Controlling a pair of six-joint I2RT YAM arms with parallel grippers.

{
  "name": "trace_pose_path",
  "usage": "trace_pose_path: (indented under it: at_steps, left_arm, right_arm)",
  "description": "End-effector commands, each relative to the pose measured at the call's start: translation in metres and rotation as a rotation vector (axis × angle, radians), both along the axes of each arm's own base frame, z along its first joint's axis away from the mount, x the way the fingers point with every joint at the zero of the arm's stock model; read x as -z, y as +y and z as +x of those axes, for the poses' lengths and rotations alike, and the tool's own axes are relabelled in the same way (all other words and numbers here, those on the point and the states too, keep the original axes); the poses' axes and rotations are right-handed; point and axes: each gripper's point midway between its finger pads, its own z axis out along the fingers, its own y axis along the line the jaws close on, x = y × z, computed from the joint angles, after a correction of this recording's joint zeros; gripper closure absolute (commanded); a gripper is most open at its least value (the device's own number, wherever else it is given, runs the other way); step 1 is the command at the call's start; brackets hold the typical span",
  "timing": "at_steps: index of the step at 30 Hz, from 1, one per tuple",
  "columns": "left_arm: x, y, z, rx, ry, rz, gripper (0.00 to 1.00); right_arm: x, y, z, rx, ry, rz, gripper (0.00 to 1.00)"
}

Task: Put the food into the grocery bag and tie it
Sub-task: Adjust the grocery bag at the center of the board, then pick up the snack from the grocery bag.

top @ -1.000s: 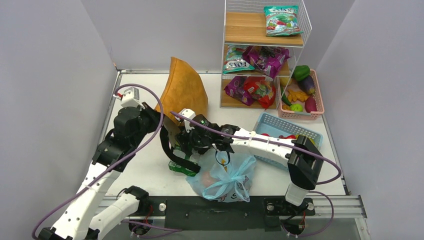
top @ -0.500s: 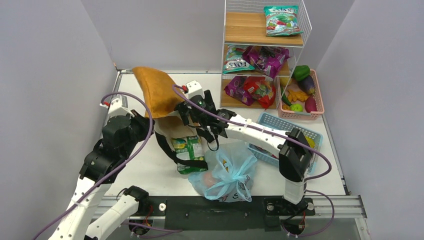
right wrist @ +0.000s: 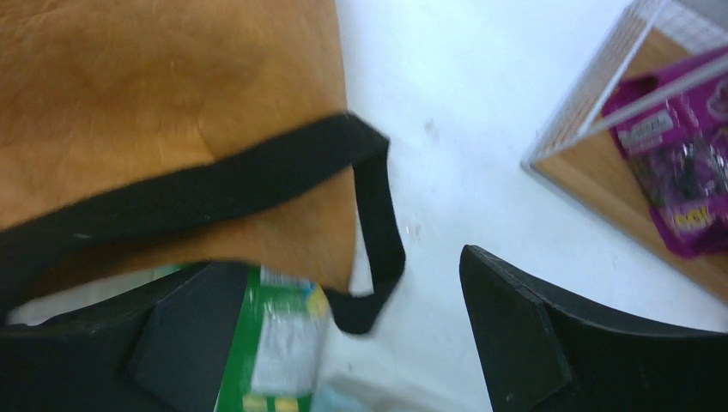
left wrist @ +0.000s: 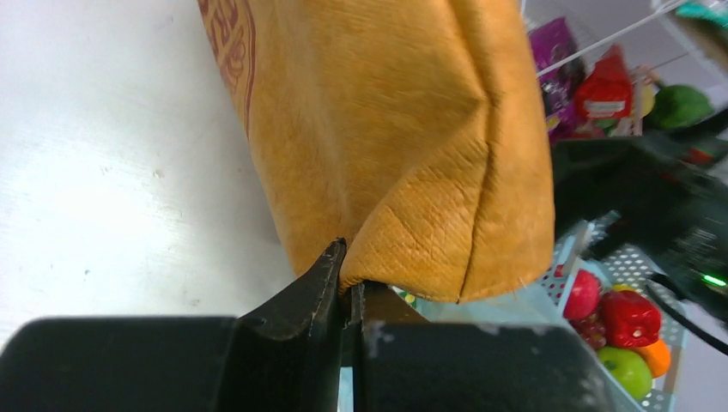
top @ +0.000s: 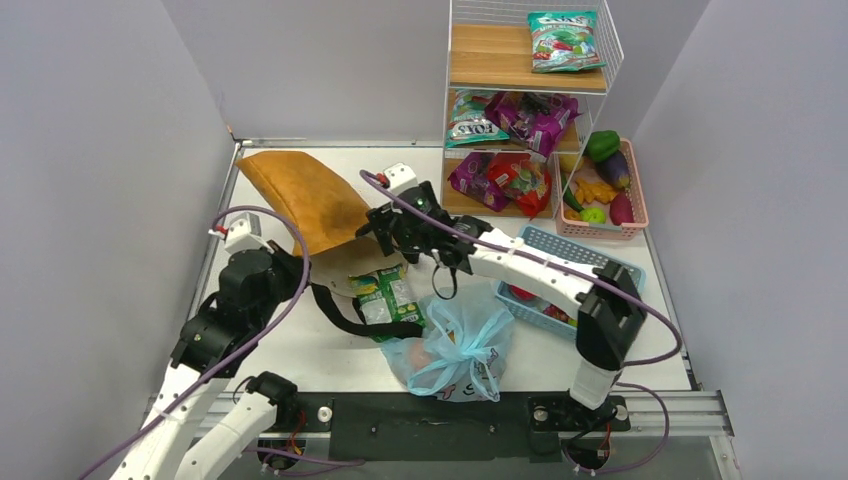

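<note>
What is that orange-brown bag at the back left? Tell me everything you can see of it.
The tote is tan-orange, made of stiff, grainy fabric, with black straps and a dark red print on one face. It is tipped over at the rear left of the white table, its mouth toward the front, where a green packet lies. The left tool pinches one corner; the right tool gapes open around a strap.

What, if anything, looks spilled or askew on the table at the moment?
The tan tote lies tipped on its side, a corner pinched in the shut left gripper. A green snack packet lies on the table at its mouth, apparently slid out. The right gripper hangs open beside the strap.
</note>
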Motion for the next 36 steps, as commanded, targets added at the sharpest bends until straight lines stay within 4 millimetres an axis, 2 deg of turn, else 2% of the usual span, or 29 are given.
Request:
trace_pose_path:
  at_steps: [1, 4, 7, 8, 12, 14, 16, 19, 25, 32, 36]
  left_arm:
    - [0.004, -0.015, 0.012, 0.023, -0.021, -0.064, 1.0]
    - [0.005, -0.019, 0.017, 0.03, -0.027, -0.076, 1.0]
    - [0.003, -0.023, 0.019, 0.038, -0.034, -0.094, 1.0]
    - [0.0, -0.024, 0.02, 0.04, -0.041, -0.1, 1.0]
    - [-0.002, -0.028, 0.02, 0.058, -0.038, -0.108, 1.0]
    - [0.0, -0.031, 0.021, 0.075, -0.03, -0.109, 1.0]
    - [0.006, -0.035, 0.022, 0.083, -0.013, -0.112, 1.0]
    - [0.013, -0.039, 0.024, 0.094, 0.004, -0.121, 1.0]
    - [0.016, -0.038, 0.021, 0.088, 0.005, -0.126, 1.0]
    - [0.014, -0.039, 0.022, 0.087, 0.002, -0.131, 1.0]
    - [0.016, -0.04, 0.023, 0.086, 0.003, -0.133, 1.0]
  right_arm:
    - [-0.053, -0.029, -0.034, -0.028, 0.028, 0.145, 0.13]
    - [-0.066, -0.042, -0.056, -0.007, 0.093, 0.204, 0.14]
    - [-0.065, -0.038, -0.083, -0.023, 0.179, 0.247, 0.16]
    - [-0.065, -0.032, -0.097, -0.065, 0.194, 0.248, 0.16]
    - [-0.045, -0.017, -0.139, -0.198, 0.25, 0.209, 0.18]
    - [-0.032, -0.012, -0.148, -0.211, 0.296, 0.218, 0.19]
    - [-0.016, -0.011, -0.149, -0.186, 0.342, 0.207, 0.19]
    - [0.02, -0.012, -0.142, -0.123, 0.407, 0.159, 0.17]
    - [0.085, -0.013, -0.129, -0.072, 0.516, 0.118, 0.18]
    - [0.137, -0.02, -0.118, -0.022, 0.565, 0.069, 0.2]
    - [0.152, -0.016, -0.117, -0.022, 0.581, 0.093, 0.22]
